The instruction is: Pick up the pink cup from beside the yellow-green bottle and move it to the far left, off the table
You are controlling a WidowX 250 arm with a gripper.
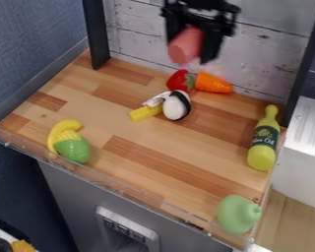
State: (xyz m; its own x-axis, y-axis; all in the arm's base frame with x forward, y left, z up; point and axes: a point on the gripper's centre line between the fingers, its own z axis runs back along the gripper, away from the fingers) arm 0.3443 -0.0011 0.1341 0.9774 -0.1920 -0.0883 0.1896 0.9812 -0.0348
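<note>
At the top of the camera view, the black gripper (196, 42) hangs above the back of the wooden surface, shut on a pinkish-red, rounded toy (186, 45). Below it lie a red strawberry (178, 79) and an orange carrot (212, 83), side by side near the back wall. A white oval toy with a black band (177, 105) sits in front of them, against a yellow piece (145, 113) with a silvery-white part beside it.
At the left front, a yellow banana (58, 132) rests against a corn toy (73, 147). A yellow-green bottle (263, 140) lies at the right. A pale green pear-like toy (237, 214) is in the front right corner. A clear low rim (117, 189) borders the front; dark posts stand behind.
</note>
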